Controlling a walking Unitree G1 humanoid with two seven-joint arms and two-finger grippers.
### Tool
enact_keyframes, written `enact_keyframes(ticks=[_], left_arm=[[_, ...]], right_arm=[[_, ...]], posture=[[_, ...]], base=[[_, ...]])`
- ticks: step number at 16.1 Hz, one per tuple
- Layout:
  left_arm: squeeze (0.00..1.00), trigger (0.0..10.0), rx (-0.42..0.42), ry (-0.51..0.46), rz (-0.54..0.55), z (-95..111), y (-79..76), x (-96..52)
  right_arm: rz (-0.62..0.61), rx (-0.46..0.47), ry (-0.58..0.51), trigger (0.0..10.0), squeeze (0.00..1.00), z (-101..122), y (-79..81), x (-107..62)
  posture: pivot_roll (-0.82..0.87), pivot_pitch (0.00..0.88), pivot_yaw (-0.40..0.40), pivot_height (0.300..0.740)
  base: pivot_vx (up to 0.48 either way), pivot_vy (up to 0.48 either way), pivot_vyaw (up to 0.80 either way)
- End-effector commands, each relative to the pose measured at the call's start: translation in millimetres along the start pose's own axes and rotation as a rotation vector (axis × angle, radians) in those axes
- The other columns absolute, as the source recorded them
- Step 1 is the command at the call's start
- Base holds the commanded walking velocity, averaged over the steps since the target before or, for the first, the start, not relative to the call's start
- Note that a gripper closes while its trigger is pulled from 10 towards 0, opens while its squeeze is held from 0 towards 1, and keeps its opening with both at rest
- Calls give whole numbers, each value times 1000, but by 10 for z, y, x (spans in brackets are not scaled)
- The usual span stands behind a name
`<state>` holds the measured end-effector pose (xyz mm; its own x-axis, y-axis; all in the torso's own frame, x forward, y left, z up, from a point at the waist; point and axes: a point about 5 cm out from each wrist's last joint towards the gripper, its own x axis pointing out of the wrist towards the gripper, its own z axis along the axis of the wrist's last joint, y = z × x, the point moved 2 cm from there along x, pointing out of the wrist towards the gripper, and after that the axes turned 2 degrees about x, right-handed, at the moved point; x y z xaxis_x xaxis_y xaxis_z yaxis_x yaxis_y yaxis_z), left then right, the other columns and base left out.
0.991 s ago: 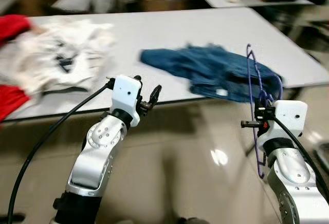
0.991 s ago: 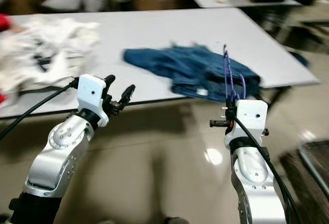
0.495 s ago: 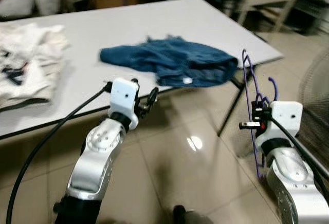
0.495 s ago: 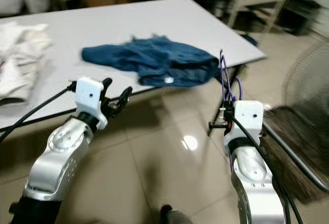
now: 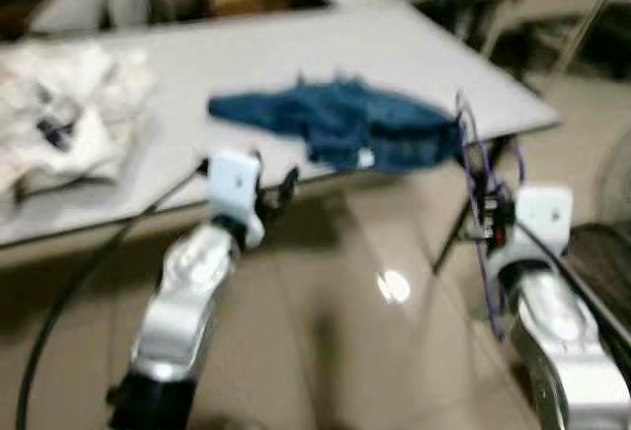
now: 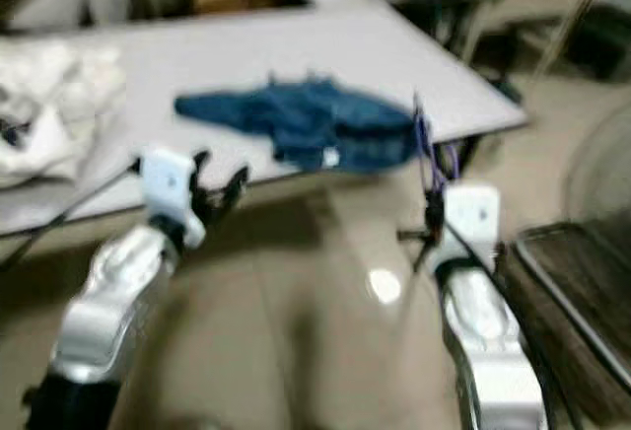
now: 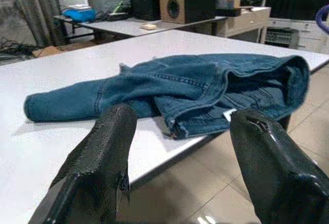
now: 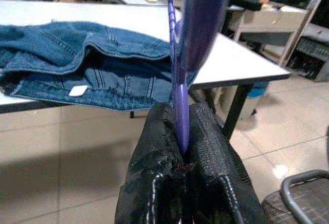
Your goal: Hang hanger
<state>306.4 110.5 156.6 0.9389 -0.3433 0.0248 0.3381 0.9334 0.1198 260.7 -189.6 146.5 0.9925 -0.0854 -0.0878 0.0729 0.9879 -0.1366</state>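
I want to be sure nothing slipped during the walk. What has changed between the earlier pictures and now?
Only the camera view has shifted as the robot moves; the things themselves have not moved. The right gripper stays shut on the purple hanger, the left gripper stays open and holds nothing, and the blue jeans stay on the white table.

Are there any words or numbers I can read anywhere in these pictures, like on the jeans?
No text can be read.
White tag on the blue jeans: too small to read.
Small flat item on the far table: too small to tell.
Purple hanger, pinched in the right gripper: no lettering visible.
Head views: too blurred to read.
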Motion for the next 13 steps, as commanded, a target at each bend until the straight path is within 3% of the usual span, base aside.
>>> enact_keyframes(ticks=[1, 4, 13], left_arm=[[0, 10000, 17, -7, 15, 29, 51, 13], [0, 10000, 19, -9, 23, 29, 49, 14], [0, 10000, 36, -13, 45, 27, 51, 36]], right_arm=[[2, 5, -2, 10000, 0, 23, 2, 20], [9, -4, 3, 10000, 0, 24, -6, 40], [23, -30, -22, 10000, 0, 81, -12, 79]], posture=[[42, 31, -17, 740], [44, 36, -36, 740], [35, 34, -40, 740]], base=[[364, 0, -438], [366, 0, -767], [362, 0, 0]])
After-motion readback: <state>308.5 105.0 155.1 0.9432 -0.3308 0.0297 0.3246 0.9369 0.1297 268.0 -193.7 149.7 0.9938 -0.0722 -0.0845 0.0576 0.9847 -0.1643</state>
